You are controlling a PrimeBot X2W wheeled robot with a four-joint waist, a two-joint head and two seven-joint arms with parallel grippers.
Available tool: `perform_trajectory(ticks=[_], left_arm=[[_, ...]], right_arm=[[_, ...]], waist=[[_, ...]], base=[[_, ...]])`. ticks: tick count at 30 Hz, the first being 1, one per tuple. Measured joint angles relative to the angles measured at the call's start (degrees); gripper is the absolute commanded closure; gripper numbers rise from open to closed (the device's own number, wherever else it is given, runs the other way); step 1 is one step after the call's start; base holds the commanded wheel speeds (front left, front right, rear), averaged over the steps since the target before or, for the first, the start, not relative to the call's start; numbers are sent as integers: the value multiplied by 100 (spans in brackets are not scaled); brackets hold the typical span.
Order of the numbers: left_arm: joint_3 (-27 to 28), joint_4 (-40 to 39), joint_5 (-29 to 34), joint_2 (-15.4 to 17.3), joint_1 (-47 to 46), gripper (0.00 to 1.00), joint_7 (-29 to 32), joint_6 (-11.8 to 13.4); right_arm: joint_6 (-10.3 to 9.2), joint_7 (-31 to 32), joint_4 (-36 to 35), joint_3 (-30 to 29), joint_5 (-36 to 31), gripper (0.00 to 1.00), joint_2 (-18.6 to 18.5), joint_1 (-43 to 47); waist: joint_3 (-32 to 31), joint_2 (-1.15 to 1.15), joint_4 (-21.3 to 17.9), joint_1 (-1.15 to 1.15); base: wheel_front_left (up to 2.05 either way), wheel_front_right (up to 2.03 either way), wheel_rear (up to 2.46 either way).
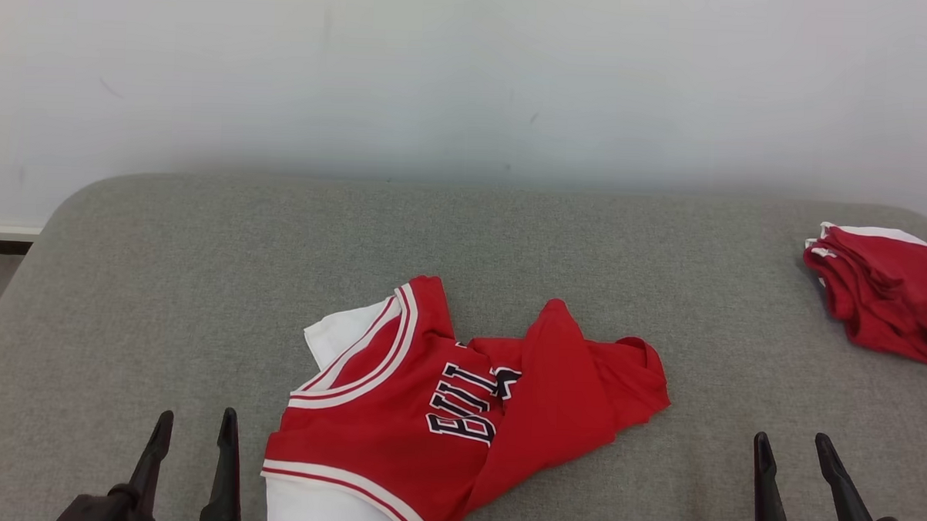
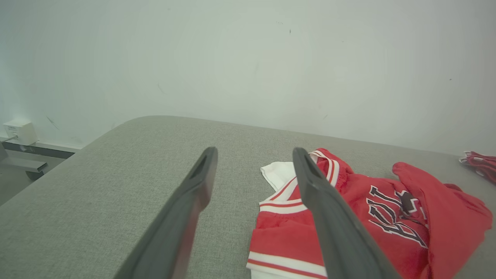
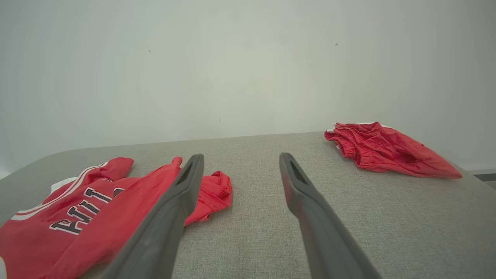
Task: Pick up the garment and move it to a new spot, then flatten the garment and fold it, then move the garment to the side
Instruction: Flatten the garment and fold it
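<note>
Grey fabric bench [image 1: 200,282], rounded corners, abuts pale wall [image 1: 470,76]. Crumpled red jersey [image 1: 396,420] lies near centre. Left jaws and right jaws stand apart.

A: Looking at the left gripper [image 1: 198,413]: sitting low at the near left, pointing its two dark fingers [image 1: 226,468] up, spreading them wide, gripping nothing.

B: Seeing the same on the right gripper [image 1: 790,435]: sitting low at the near right, holding both fingers apart, leaning them slightly inward, clasping nothing.

Jersey [image 1: 380,435] bottom past lower edge
</note>
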Motion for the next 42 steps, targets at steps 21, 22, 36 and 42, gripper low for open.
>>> perform_trajectory(ticks=[21, 22, 36, 42], left_arm=[[-152, 125, -56, -26, -103, 0, 0, -49], [-192, 135, -62, -27, -145, 0, 0, -51], [-652, 314, -314, -47, -534, 0, 0, -87], [-813, 364, -410, -48, -553, 0, 0, -87]], right_arm=[[0, 605, 1415, 326, -298, 0, -102, -1709], [0, 627, 1551, 374, -298, 0, -118, -1923], [0, 1696, 4040, 865, -423, 0, -379, -4232], [0, 2210, 4882, 1133, -202, 0, -383, -4742]], waist=[[252, 0, 378, 0], [293, 0, 414, 0], [786, 1, 1131, 1], [886, 1, 1345, 1]], base=[[0, 0, 0], [0, 0, 0], [0, 0, 0], [0, 0, 0]])
